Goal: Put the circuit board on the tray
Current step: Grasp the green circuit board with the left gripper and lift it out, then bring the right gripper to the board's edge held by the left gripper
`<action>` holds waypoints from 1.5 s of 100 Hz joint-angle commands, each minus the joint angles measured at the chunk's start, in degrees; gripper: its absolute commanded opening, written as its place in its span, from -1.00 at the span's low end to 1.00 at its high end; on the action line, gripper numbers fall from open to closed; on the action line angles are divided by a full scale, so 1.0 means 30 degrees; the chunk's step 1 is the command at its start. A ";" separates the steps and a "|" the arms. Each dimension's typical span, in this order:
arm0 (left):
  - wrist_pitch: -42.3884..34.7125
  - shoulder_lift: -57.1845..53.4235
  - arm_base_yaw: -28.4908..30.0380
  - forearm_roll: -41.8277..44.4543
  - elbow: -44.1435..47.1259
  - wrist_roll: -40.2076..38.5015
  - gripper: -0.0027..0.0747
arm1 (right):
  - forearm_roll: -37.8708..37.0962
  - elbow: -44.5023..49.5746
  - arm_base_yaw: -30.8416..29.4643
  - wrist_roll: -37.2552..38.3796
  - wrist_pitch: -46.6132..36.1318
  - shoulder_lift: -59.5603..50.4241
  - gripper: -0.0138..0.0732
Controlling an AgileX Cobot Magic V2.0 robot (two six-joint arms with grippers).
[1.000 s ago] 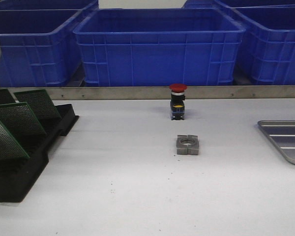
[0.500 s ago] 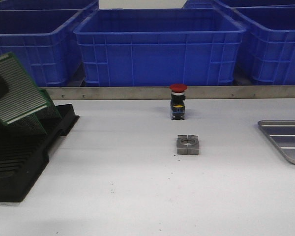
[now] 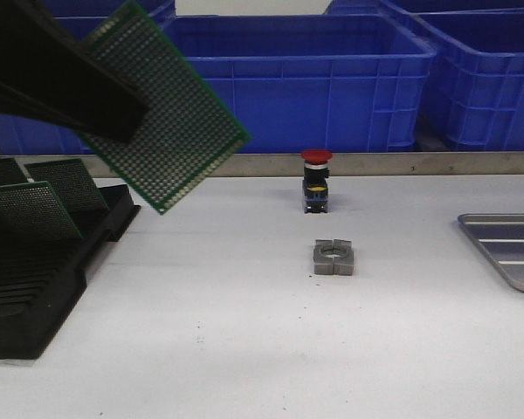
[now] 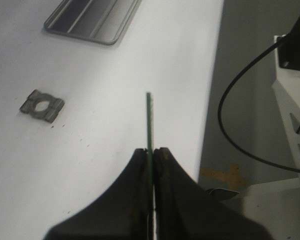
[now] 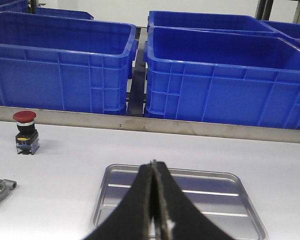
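- Near us, the left gripper (image 4: 151,159) pinches the board (image 3: 163,118) at one edge; we see it tilted in the air above the rack (image 3: 44,271).
- The right gripper (image 5: 153,172) has its fingers pressed together on nothing, just short of the tray (image 5: 180,200).
- Mid-table lie a grey clamp (image 3: 334,257) and, beyond it, a red button (image 3: 315,180).
- The tray (image 3: 509,247) lies at the table's right edge, well apart from the board.
- Farthest, we see blue crates (image 3: 284,78).
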 commanded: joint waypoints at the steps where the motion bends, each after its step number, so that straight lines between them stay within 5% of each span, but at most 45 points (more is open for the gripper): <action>1: -0.0439 -0.0354 -0.1193 -0.1889 -0.0619 -0.0178 -0.97 | -0.0187 0.0003 -0.0033 -0.0029 -0.1985 -0.0377 -0.82; 18: -0.0934 -0.0354 -0.2741 -0.1996 -0.0619 -0.0178 -0.97 | -0.0187 -0.1199 -0.0033 -0.0029 -0.0612 -0.0360 -0.82; 53: -0.0934 -0.0354 -0.2906 -0.1996 -0.0619 -0.0178 -0.97 | -0.0107 -0.6930 -0.0033 -0.0029 0.7440 0.3452 -0.82; 81: -0.0934 -0.0354 -0.2906 -0.1996 -0.0619 -0.0178 -0.97 | 0.3981 -1.0712 -0.0033 -0.1024 1.2024 0.9245 -0.82; 112: -0.0934 -0.0354 -0.2906 -0.2024 -0.0619 -0.0178 -0.97 | 1.3209 -1.2073 0.0477 -0.9710 1.2584 1.4041 -0.67; 129: -0.0934 -0.0354 -0.2906 -0.2024 -0.0619 -0.0178 -0.97 | 1.8600 -1.2537 0.2125 -1.6337 1.2986 1.5318 -0.14; 141: -0.0899 -0.0354 -0.2906 -0.2024 -0.0619 -0.0178 -0.97 | 2.0680 -1.2564 0.4120 -2.1067 1.3010 1.6025 0.29; 150: -0.0899 -0.0354 -0.2906 -0.2036 -0.0619 -0.0178 -0.97 | 2.1785 -1.2564 0.5433 -2.4217 1.3010 1.6712 0.43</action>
